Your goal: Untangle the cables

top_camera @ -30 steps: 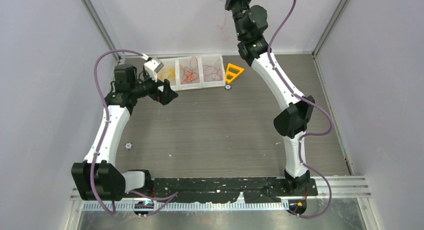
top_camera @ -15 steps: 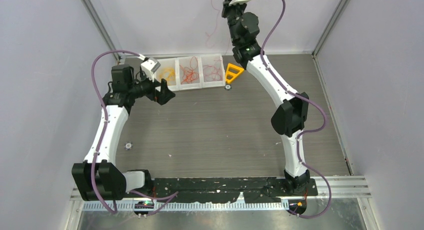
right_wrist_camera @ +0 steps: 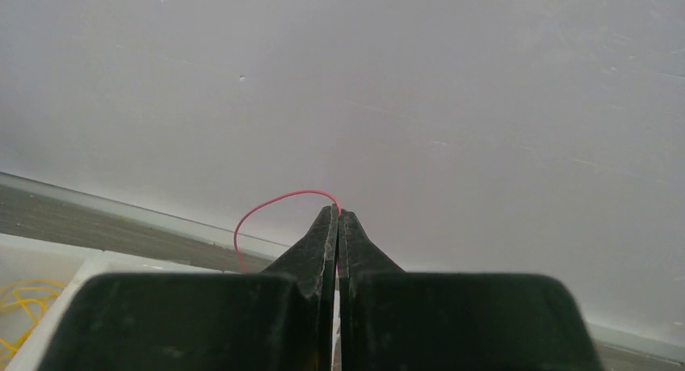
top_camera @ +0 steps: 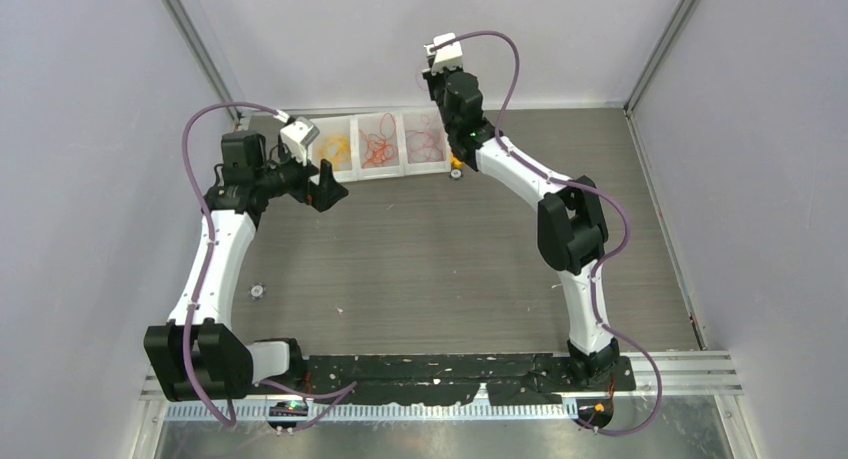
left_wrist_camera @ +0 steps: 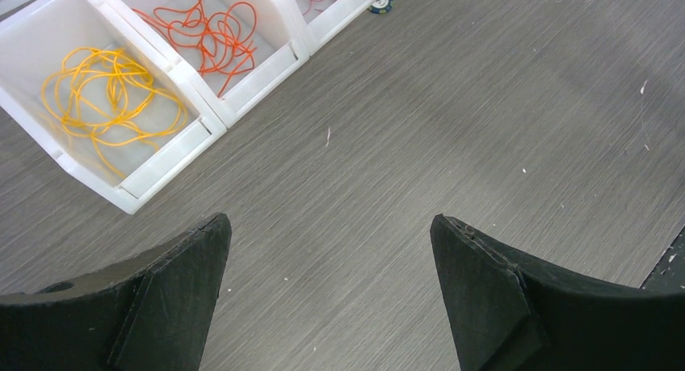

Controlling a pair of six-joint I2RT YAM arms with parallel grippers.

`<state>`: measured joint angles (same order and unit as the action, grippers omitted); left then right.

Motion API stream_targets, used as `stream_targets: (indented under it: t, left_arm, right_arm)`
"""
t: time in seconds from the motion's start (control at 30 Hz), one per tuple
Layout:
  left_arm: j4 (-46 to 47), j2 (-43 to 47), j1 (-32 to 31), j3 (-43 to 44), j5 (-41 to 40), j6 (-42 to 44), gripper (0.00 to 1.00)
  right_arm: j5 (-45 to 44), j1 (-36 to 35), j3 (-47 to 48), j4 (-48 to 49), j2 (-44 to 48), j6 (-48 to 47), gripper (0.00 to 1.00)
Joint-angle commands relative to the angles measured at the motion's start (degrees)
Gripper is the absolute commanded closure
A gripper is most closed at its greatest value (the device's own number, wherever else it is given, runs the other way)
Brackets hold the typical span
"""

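Observation:
My right gripper (right_wrist_camera: 338, 214) is shut on a thin red cable strand (right_wrist_camera: 271, 203) that loops out to the left of its tips, against the back wall. In the top view this gripper (top_camera: 429, 81) hangs above the right-hand white bin (top_camera: 441, 139), which holds red strands (top_camera: 424, 137). The middle bin holds orange strands (left_wrist_camera: 207, 30) and the left bin yellow strands (left_wrist_camera: 103, 96). My left gripper (left_wrist_camera: 329, 225) is open and empty over bare table, in front of the left bin (top_camera: 325, 186).
The three white bins (top_camera: 399, 144) stand in a row at the back of the table. An orange-yellow triangle (top_camera: 457, 160) is mostly hidden behind my right arm, with a small disc (top_camera: 456, 173) beside it. Another disc (top_camera: 257, 291) lies at the left.
My right arm has come down from high against the back wall and swung left toward the bins, still holding the red strand. My left arm has barely moved.

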<state>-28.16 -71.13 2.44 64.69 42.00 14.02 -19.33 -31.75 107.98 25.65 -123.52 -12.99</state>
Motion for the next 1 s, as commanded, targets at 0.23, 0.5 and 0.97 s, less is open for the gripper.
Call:
stream_targets:
  t: [0.23, 0.5, 0.97]
  left_arm:
    - [-0.45, -0.05, 0.97, -0.08, 0.81, 0.88, 0.04]
    - [-1.16, 1.12, 1.84, -0.63, 0.54, 0.88, 0.04]
    - [-5.17, 4.76, 2.70, -2.31, -0.37, 1.39, 0.04]
  right_arm:
    - [3.99, -1.55, 0.26, -7.25, 4.72, 3.35, 0.95]
    - [3.16, -2.05, 11.84, -19.14, -4.56, 4.63, 0.95]
    - [7.62, -0.97, 13.37, -23.25, -15.24, 5.16, 0.95]
